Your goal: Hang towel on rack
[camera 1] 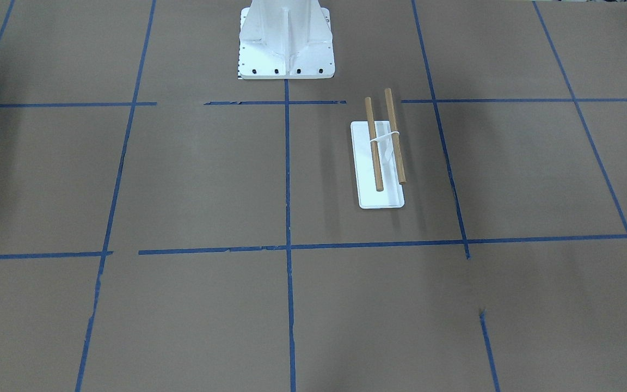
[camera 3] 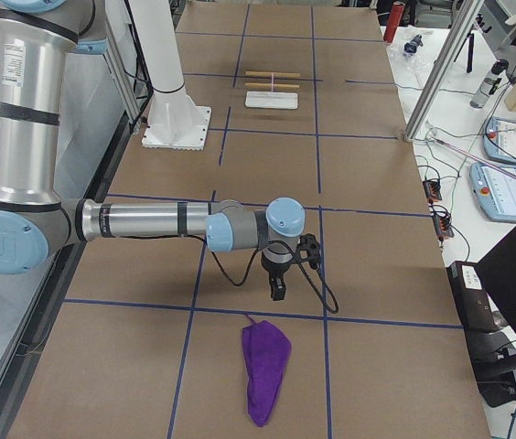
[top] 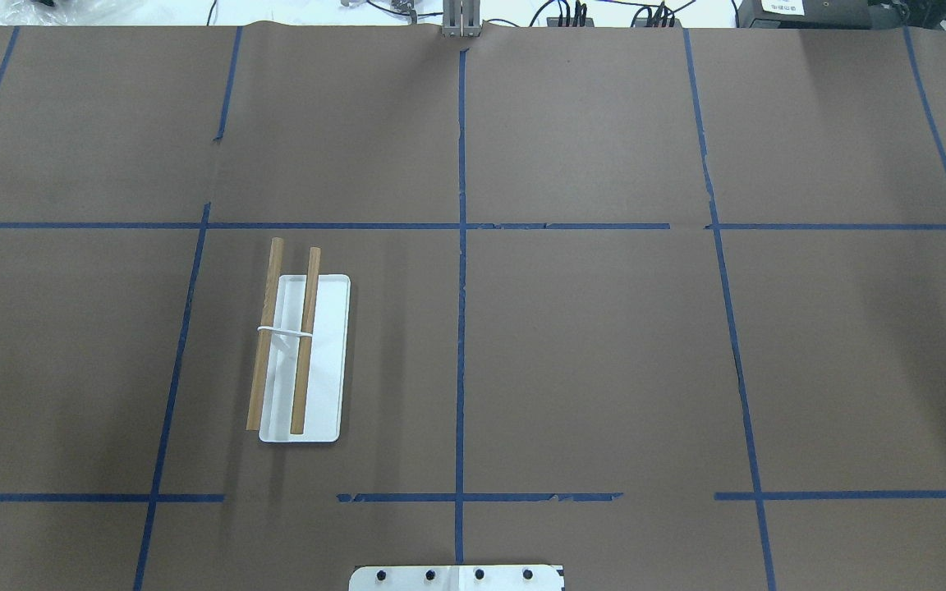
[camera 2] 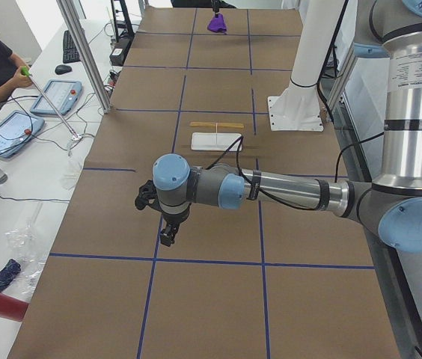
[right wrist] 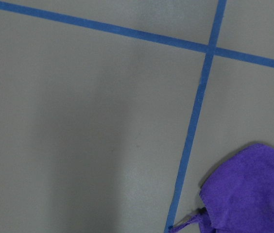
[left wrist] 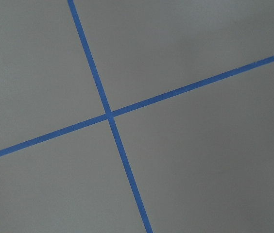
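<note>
Four entries, as seen from the floor.

1. Towel: purple, bunched into a long heap at the robot's right end of the table, loose thread at one corner. Not yet lifted.
2. Rack: two dowels over a white base, on the robot's left half, well apart from the towel. The cloth presumably has to be carried across.
3. Right gripper: pointing down, near the towel's tip, likely staged for the pick. I cannot tell how far its jaws are parted. Nothing visibly held.
4. Left gripper: pointing down over bare table, apart from the rack. Its opening is equally unreadable, and it seems to be waiting.
</note>
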Action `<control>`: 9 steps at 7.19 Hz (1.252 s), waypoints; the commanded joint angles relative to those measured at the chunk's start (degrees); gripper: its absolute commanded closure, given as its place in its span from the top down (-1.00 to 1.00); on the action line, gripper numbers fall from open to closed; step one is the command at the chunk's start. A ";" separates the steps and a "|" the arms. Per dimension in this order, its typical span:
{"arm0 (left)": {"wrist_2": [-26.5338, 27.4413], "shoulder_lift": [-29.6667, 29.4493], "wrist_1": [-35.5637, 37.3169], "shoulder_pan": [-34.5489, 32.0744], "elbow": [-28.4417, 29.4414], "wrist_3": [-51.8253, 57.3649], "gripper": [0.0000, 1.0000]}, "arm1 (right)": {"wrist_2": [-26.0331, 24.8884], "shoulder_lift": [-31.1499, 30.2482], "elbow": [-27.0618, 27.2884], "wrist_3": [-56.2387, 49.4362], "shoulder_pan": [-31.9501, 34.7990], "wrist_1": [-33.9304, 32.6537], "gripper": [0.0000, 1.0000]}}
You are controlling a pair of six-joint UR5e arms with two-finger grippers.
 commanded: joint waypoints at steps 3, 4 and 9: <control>-0.21 1.25 -8.07 0.14 2.18 -0.20 1.00 | -1.44 0.63 -12.13 1.10 -3.47 12.80 0.99; -0.12 1.33 -8.19 0.14 2.27 -0.20 1.00 | -2.05 0.63 -13.04 3.54 -4.96 14.60 0.91; -0.21 1.33 -8.19 0.14 2.36 -1.17 1.00 | -5.66 0.81 -16.82 5.68 -7.52 14.88 0.59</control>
